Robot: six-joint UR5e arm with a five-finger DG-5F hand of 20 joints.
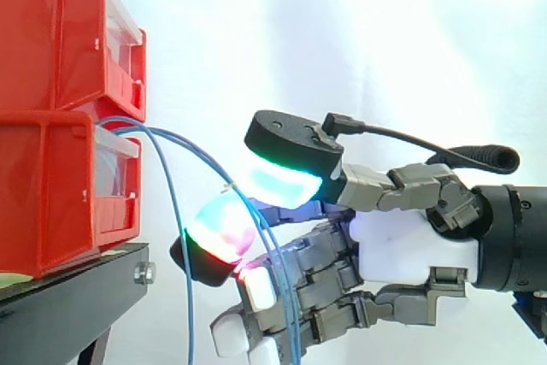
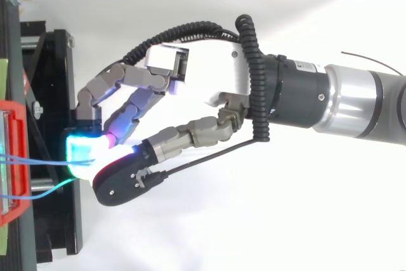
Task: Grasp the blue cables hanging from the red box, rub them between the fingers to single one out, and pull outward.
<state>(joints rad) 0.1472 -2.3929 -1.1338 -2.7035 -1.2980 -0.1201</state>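
Note:
Thin blue cables (image 1: 201, 153) come out of the lower red box (image 1: 51, 194) and arc right and down. My hand (image 1: 410, 245) reaches in from the right, level with that box. Its thumb pad (image 1: 282, 181) glows green above, and a finger pad (image 1: 218, 232) glows red and green below. The cables run between these two pads and are pinched there, then drop in front of the lower fingers. One more blue cable (image 1: 182, 279) hangs free to the left of the hand. From above, the cables (image 2: 38, 160) stretch from the box (image 2: 16, 157) into the glowing pads of the hand (image 2: 209, 74).
A second red box (image 1: 60, 32) sits stacked on the lower one. Both rest on a black stand (image 1: 77, 288) at the left, before a white curtain. To the right of the stand there is open room around the arm.

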